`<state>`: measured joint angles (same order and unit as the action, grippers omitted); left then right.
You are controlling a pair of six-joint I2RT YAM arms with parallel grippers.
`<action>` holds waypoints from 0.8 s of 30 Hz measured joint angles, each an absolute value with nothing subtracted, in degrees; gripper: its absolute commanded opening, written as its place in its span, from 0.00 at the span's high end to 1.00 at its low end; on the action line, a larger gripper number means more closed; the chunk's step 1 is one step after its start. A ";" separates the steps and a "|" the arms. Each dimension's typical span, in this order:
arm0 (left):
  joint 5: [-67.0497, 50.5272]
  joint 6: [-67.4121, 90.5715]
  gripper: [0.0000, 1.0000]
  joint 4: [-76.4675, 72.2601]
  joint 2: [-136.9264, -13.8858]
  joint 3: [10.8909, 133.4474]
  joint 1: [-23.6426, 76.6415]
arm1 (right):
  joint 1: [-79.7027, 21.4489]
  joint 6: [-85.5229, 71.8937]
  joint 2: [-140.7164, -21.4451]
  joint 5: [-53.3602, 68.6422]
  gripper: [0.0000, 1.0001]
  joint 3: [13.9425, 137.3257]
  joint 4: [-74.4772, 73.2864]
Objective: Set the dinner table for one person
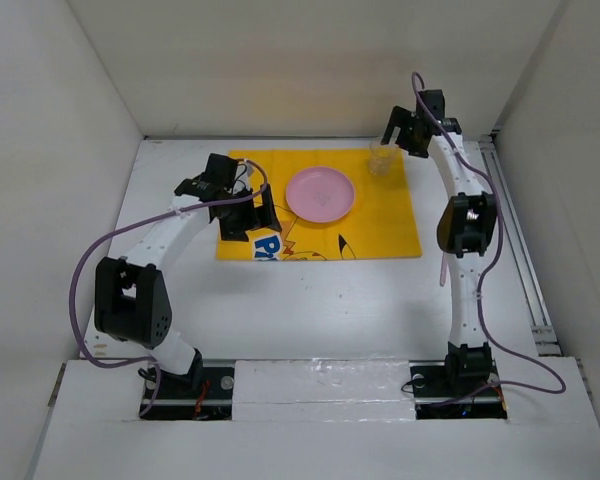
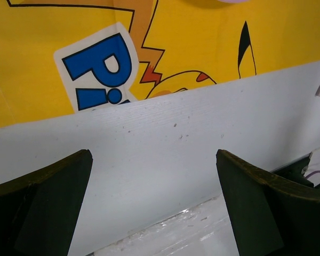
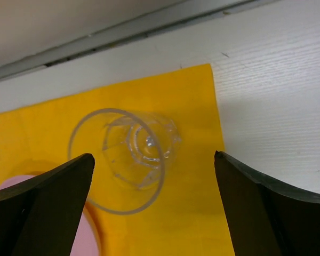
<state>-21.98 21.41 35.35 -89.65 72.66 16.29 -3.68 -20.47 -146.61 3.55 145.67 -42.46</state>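
Observation:
The dinner table (image 1: 320, 300) is a white top with a yellow cartoon placemat (image 1: 380, 225) at its middle. On the mat lies a pink plate (image 1: 320, 193), and a clear glass (image 1: 382, 160) stands upright at the mat's far right corner. My right gripper (image 1: 401, 135) hovers open just behind and above the glass. In the right wrist view the glass (image 3: 125, 154) stands free below the right gripper (image 3: 153, 156), nearer the left finger. My left gripper (image 1: 250, 215) is open over the mat's near left edge. In the left wrist view the left gripper (image 2: 152, 152) holds nothing.
White walls close in the table on the left, back and right. A metal rail (image 1: 525, 260) runs along the right side. The pink plate's edge (image 3: 88, 242) shows beside the glass. The placemat's printed front edge (image 2: 96, 69) meets bare tabletop (image 2: 202, 122).

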 measured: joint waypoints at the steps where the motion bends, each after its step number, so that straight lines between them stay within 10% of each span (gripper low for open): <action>1: -21.76 21.41 0.00 35.35 -89.78 72.66 16.29 | -3.66 -20.84 -145.93 3.55 0.00 145.73 -42.13; 8: -10.39 23.20 0.00 37.95 -90.04 74.43 16.29 | -3.07 -21.23 -128.53 -0.45 0.00 137.95 -40.95; 17: -1.74 27.55 0.00 39.81 -83.33 77.43 2.81 | -1.89 -22.96 -83.85 -10.72 0.00 90.06 -36.99; 24: -5.43 29.89 0.00 38.94 -72.53 68.79 -3.20 | 4.99 -21.78 -75.99 -8.36 0.05 64.69 -41.15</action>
<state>-5.43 29.89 38.94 -72.53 68.79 -3.20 4.99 -21.78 -75.99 -8.36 64.69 -41.15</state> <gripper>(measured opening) 0.997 0.976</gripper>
